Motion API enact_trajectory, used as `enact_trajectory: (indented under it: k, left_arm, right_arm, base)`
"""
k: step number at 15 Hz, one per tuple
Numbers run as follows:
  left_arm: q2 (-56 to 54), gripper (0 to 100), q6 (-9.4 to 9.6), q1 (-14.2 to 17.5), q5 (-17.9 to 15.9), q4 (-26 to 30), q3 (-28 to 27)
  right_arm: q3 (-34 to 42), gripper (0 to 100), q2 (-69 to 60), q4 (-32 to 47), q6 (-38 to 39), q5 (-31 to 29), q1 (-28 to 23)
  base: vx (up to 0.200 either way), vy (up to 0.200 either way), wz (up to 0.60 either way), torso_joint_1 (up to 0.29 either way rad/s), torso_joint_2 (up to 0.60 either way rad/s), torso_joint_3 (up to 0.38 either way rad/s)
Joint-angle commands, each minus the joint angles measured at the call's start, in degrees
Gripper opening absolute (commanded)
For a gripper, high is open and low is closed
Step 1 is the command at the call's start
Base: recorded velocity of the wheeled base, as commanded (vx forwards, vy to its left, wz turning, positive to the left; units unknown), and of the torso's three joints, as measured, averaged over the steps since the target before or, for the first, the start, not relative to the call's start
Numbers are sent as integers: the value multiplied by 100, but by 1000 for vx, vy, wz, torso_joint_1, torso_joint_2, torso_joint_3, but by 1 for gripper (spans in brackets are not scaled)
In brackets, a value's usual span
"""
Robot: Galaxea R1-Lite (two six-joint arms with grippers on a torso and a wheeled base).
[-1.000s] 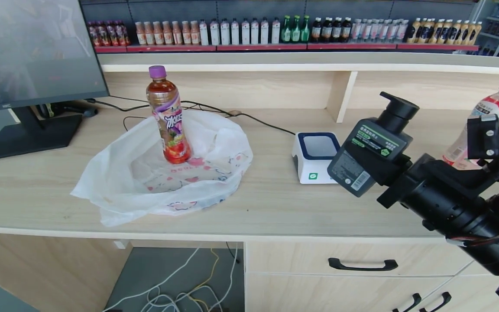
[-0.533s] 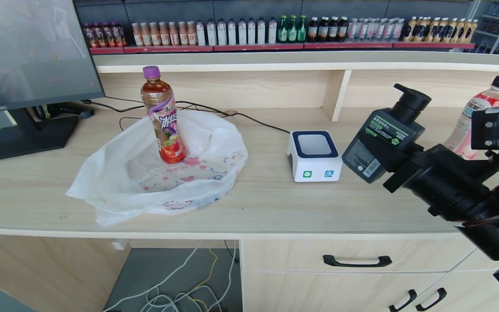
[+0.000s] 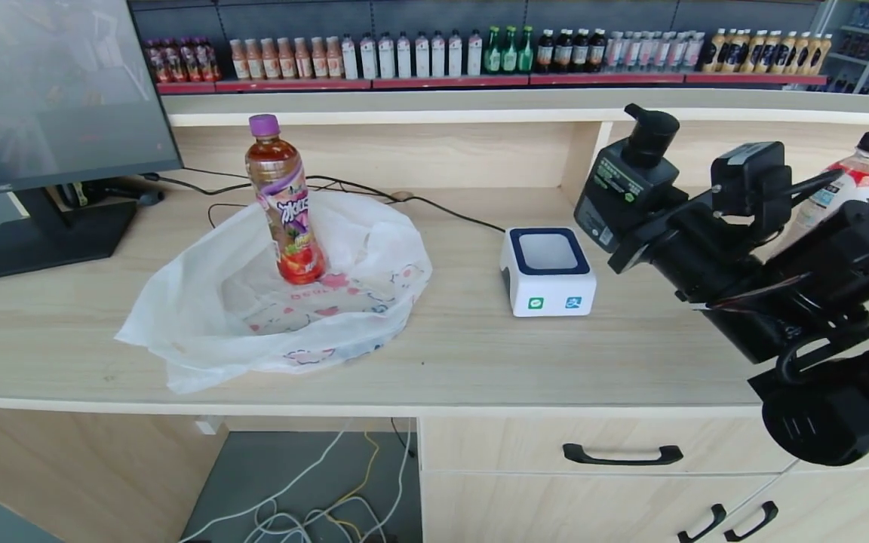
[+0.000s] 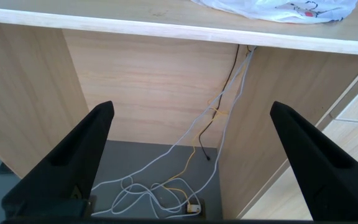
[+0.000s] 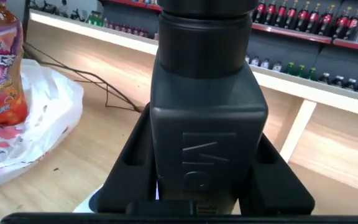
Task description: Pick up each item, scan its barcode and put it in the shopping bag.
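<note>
The dark pump bottle [image 3: 623,188] is held above the counter [image 3: 480,362], at about one o'clock from the scanner [image 3: 548,271] and near it, not touching. The right gripper [image 3: 649,226] has its jaws clamped on the bottle's lower body from both sides. In the right wrist view the bottle [image 5: 207,124] sits squarely between the two black fingers [image 5: 129,168]. It is a squarish, matte, hard plastic container with a round pump head. Its flat sides probably give the pads a firm seat. It leans, with a labelled face turned sideways and slightly up, not down at the scanner's window — the step in hand looks like the scan.

The scanner is a small white cube with a dark-rimmed glass top. At nine o'clock from it lies the shopping bag [image 3: 201,324], thin, crinkled white film spread open, with a purple-capped tea bottle [image 3: 284,204] standing upright inside. A clear bottle with a black cap [image 3: 849,181] waits at the counter's far right.

The left gripper [image 4: 191,112] hangs below the counter edge, jaws wide apart and empty.
</note>
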Motion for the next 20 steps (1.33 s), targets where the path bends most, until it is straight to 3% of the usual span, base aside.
enact_trajectory:
  k: [1, 3, 6, 11, 20]
  left_arm:
    - [-2, 100, -2, 2, -1, 0, 0]
    - [-2, 100, -2, 2, -1, 0, 0]
    - [-2, 100, -2, 2, -1, 0, 0]
    - [-2, 100, -2, 2, -1, 0, 0]
    - [-2, 100, -2, 2, 7, 0, 0]
  right_arm:
    - [-224, 0, 338, -8, -142, 21, 85]
    - [-724, 0, 505, -8, -916, 136, 261]
    - [-1067, 0, 716, -8, -1698, 1287, 244]
    - [-1058, 0, 1014, -8, -2568, 1735, 68]
    - [-1041, 0, 1155, -8, -2788, 2263, -328]
  base:
    - [0, 0, 0, 0, 0, 0]
    - [0, 0, 0, 0, 0, 0]
    - [0, 0, 0, 0, 0, 0]
    - [0, 0, 0, 0, 0, 0]
    - [0, 0, 0, 0, 0, 0]
